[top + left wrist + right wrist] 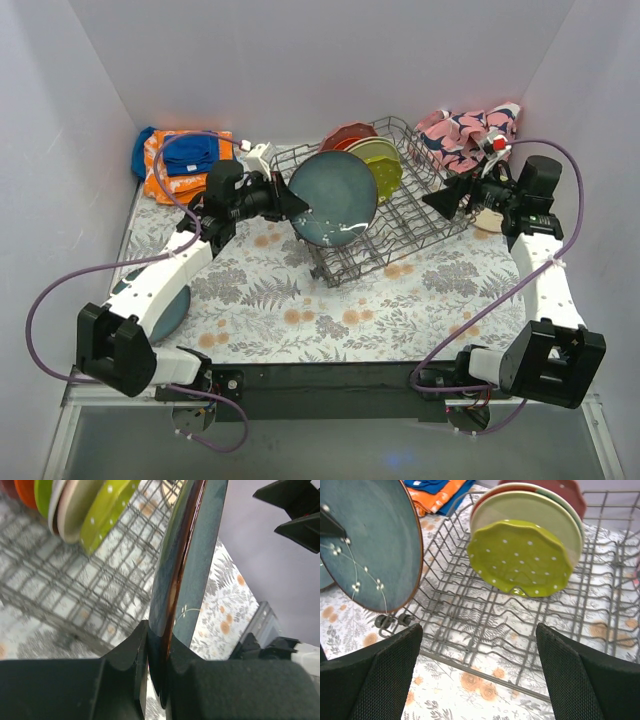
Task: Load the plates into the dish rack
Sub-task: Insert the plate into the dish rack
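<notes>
Two sets of jaws face the dish rack (425, 215) from opposite sides of the fern-printed counter (300, 305). The left jaws are clenched on the rim of a large teal plate (335, 200), pinching it edge-on between both fingers (125, 660). The plate is held nearly upright at the rack's left end. I cannot tell whether its lower edge touches the rack's wire. A thin pale twig mark runs across its face.

The right jaws are released, spread wide and holding nothing, and they hover by the rack's right side, pointed at the plates inside.

On edge in the rack's far rows stand a yellow-green dotted plate (520, 557), a cream plate (535, 505) just behind it, and a red plate (570, 489) behind that. A slate-blue plate (178, 305) lies flat on the counter, partly under the left arm (160, 275). Orange-and-blue cloths (180, 158) sit at the far left corner, and a pink patterned cloth (465, 128) at the far right.
</notes>
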You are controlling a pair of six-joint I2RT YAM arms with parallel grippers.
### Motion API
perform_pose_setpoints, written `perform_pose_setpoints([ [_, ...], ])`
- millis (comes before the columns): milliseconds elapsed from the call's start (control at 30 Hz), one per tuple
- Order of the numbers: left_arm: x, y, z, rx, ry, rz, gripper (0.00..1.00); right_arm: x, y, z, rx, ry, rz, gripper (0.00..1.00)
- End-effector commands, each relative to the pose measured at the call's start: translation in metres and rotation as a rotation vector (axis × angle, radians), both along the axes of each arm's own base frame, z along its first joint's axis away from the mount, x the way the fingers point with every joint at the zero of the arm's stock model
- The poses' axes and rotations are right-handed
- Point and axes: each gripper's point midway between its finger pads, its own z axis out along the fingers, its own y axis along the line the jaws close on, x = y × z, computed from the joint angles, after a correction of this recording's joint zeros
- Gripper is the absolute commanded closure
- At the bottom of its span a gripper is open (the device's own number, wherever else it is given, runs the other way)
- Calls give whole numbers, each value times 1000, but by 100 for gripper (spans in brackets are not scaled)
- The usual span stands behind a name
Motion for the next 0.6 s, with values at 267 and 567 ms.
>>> perform_pose_setpoints([
  [267,58,-64,106,68,-557,-20,100,0,-26,-16,-11,3,-35,2],
  [567,92,-101,89,197,-657,21,100,4,-28,-25,-6,28,-37,2],
])
